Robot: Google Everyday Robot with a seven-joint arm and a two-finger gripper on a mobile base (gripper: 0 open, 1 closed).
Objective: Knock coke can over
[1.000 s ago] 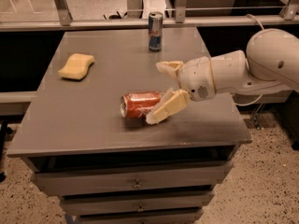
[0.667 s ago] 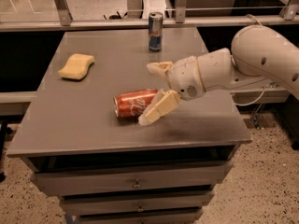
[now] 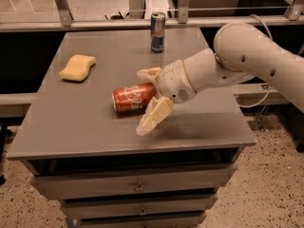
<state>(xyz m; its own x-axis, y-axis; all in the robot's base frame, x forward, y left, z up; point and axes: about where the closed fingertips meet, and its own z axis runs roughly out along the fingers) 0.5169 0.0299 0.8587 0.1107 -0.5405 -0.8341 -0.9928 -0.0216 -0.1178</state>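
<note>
The red coke can (image 3: 133,98) with white script lies on its side near the middle of the grey table (image 3: 71,122), its top pointing left. My gripper (image 3: 146,99) comes in from the right on a white arm. It is open, with one cream finger (image 3: 148,73) behind the can and the other finger (image 3: 155,116) in front of it. The can's right end lies between the two fingers.
A slim blue-and-silver can (image 3: 157,32) stands upright at the table's far edge. A yellow sponge (image 3: 77,67) lies at the left. Drawers sit below the table's front edge. A metal rail runs behind the table.
The lying can has slid left across the table, and my gripper has moved left with it, still straddling its right end.
</note>
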